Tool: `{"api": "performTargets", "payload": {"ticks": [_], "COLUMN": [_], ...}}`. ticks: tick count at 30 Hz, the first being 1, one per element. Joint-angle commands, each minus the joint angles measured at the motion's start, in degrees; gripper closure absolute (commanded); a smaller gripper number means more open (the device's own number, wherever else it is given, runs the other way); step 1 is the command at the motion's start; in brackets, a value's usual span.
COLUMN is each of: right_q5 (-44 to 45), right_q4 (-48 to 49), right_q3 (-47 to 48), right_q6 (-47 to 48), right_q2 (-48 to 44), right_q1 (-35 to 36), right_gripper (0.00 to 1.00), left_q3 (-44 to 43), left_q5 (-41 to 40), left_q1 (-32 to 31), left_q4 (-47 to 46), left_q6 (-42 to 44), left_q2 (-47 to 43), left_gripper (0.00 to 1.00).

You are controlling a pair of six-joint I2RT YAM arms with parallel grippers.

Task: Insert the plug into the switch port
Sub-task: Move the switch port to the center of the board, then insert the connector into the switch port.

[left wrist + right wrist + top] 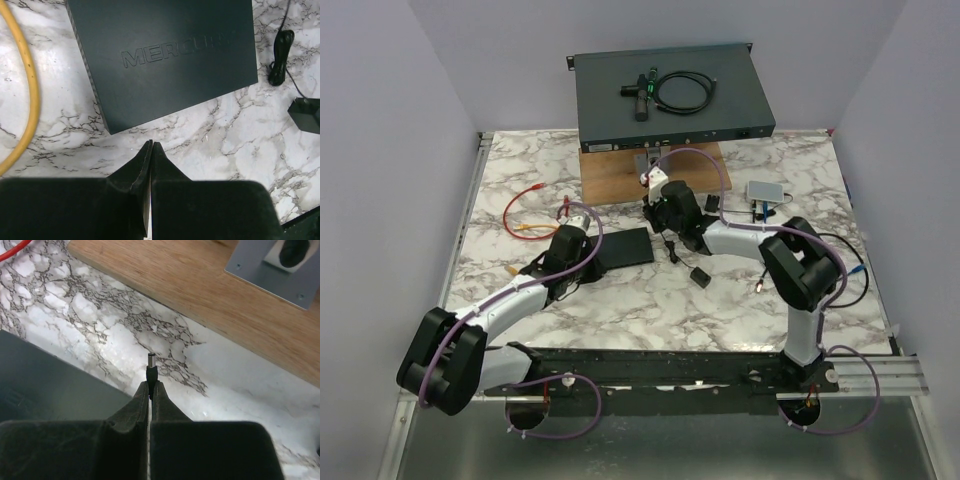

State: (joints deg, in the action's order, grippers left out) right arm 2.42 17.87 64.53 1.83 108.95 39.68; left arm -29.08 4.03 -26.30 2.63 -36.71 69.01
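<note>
My right gripper [150, 384] is shut on a black barrel plug [151, 365] whose metal tip sticks out past the fingertips. It hovers over the marble between the wooden board [200, 285] and a flat black switch [45, 385]. In the top view this gripper [652, 212] is just right of the switch [625, 247]. My left gripper [151, 143] is shut and empty, just short of the switch's near corner; the lid reads MERCURY [165, 55]. It shows in the top view [590, 258] at the switch's left end. No port on the switch shows.
A large rack unit [670, 95] with a coiled cable on top sits at the back on the wooden board [610, 175]. A metal bracket [270, 270] stands on the board. A black power adapter [305, 114] lies right of the switch. Yellow cable [27, 85], red cable [535, 190] and a grey box [766, 190] lie around.
</note>
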Motion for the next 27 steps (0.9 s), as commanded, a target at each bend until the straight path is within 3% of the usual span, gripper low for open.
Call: {"api": "performTargets", "payload": {"ticks": [1,13,27], "right_q5": [-4.24,-10.08,-13.32], "right_q4": [-0.20,-4.77,-2.60], "right_q3": [4.53,8.32,-6.49], "right_q6": [1.40,2.56,2.25], "right_q2": [5.41,11.84,1.83], "right_q1": [0.02,0.04,0.02], "right_gripper": [0.99,0.99,0.99], "left_q3": [0.13,1.75,-2.84], "left_q5": [3.22,4.23,-0.15], "left_q1": [0.20,0.20,0.20], "left_q4": [-0.48,1.91,5.40], "left_q6": [0.06,-0.97,-2.03], "left_q2": [0.45,1.82,8.34], "left_gripper": [1.00,1.00,1.00]}}
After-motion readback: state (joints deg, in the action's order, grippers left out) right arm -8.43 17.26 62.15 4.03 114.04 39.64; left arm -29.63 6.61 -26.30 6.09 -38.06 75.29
